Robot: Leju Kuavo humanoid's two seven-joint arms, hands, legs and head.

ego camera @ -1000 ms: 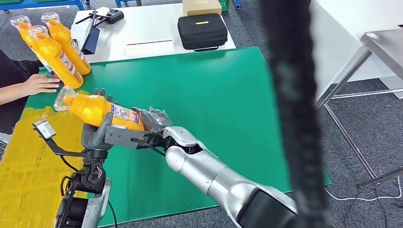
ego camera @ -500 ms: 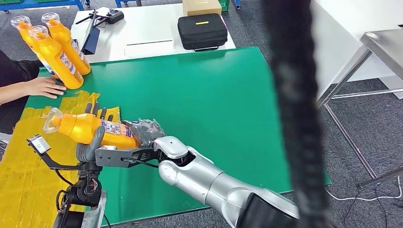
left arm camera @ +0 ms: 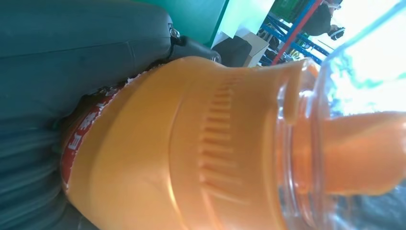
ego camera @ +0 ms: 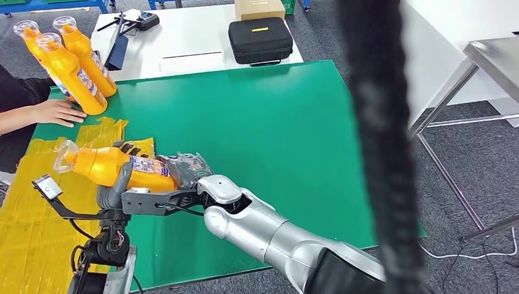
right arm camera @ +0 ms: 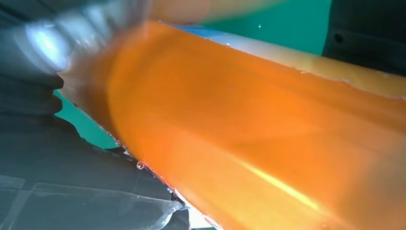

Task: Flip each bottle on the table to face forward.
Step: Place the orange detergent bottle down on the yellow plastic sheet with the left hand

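An orange bottle [ego camera: 110, 166] with a clear cap lies sideways above the green table [ego camera: 275, 122], cap pointing left. My left hand [ego camera: 118, 184] grips its middle, thumb in front and fingers behind. My right hand [ego camera: 191, 168], in a crinkled clear cover, holds its base end. Up close, the left wrist view has the bottle's body against my left hand [left arm camera: 72, 57], neck and cap sticking out beyond it. The right wrist view has the orange body [right arm camera: 239, 134] against my right hand [right arm camera: 48, 167]. Three more orange bottles [ego camera: 73, 70] stand at the table's far left corner.
A person's hand [ego camera: 58, 113] rests on the table beside the standing bottles. A yellow sheet [ego camera: 30, 208] covers the table's left part. Behind is a white table with a black case [ego camera: 260, 40] and a cardboard box [ego camera: 260, 9]. A dark blurred cable [ego camera: 373, 122] crosses the view; a metal table [ego camera: 496, 55] stands right.
Both hands have brought the bottle down and to the left, closer to the yellow sheet; in the last half second it has hardly moved. The person's hand shifted slightly right.
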